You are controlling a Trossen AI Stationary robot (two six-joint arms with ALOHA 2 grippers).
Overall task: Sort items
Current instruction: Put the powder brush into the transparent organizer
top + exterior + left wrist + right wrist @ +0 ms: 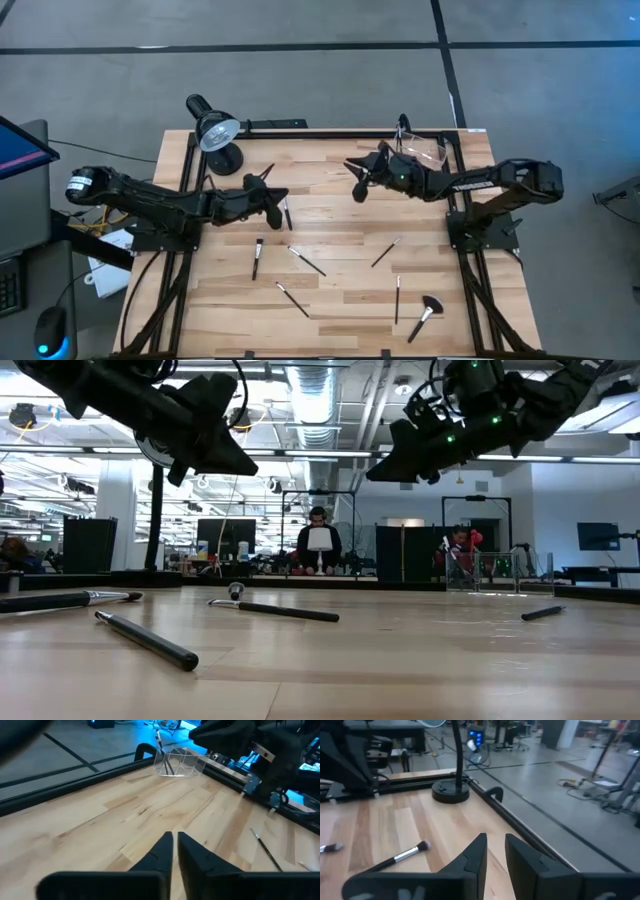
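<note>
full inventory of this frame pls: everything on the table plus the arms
makeup brushes: five loose on the table, dark or silver handles, spread across the middle and near half; one more lies under the left arm.
fan brush: one, wide black head, near right part of the table.
clear plastic container: one, far right corner, with a brush standing in it.
desk lamp: one, black with a bright head, far left corner.
table: one, light wood with a black frame.
people: three in the room behind, low view.
left gripper: dark, above the table's left middle, empty, fingers nearly together.
right gripper: dark, above the far middle, empty, fingers a little apart.
</note>
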